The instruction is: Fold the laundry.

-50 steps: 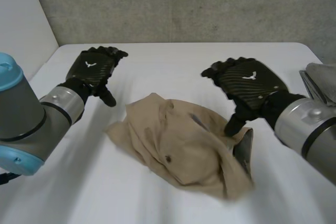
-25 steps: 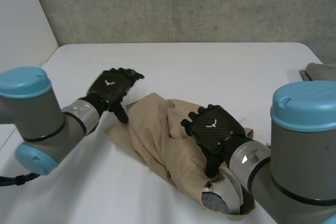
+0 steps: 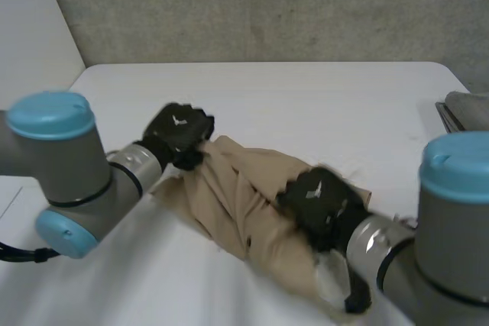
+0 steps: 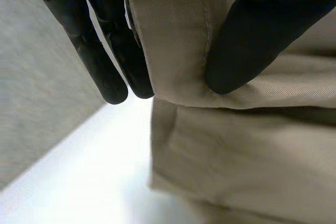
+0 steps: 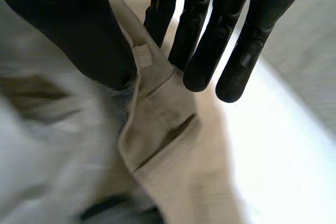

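Note:
A crumpled beige garment [image 3: 252, 200] lies in the middle of the white table [image 3: 321, 104]. My left hand [image 3: 179, 133] is at its far left edge; in the left wrist view the thumb [image 4: 257, 30] and fingers [image 4: 118, 61] pinch a stitched hem of the beige garment [image 4: 184, 45]. My right hand [image 3: 321, 205] rests on the garment's near right end, by the grey lining. In the right wrist view its thumb [image 5: 79, 24] and fingers [image 5: 202, 40] pinch a folded edge of the beige garment [image 5: 157, 124] with a small loop.
Grey folded cloth [image 3: 464, 108] lies at the table's right edge. A concrete wall [image 3: 267, 5] stands behind the table. Bare white surface stretches along the far side and the near left.
Both hands came down from above the table onto the garment and closed on it: the left on the far left edge, the right on the near right end. The cloth has bunched up.

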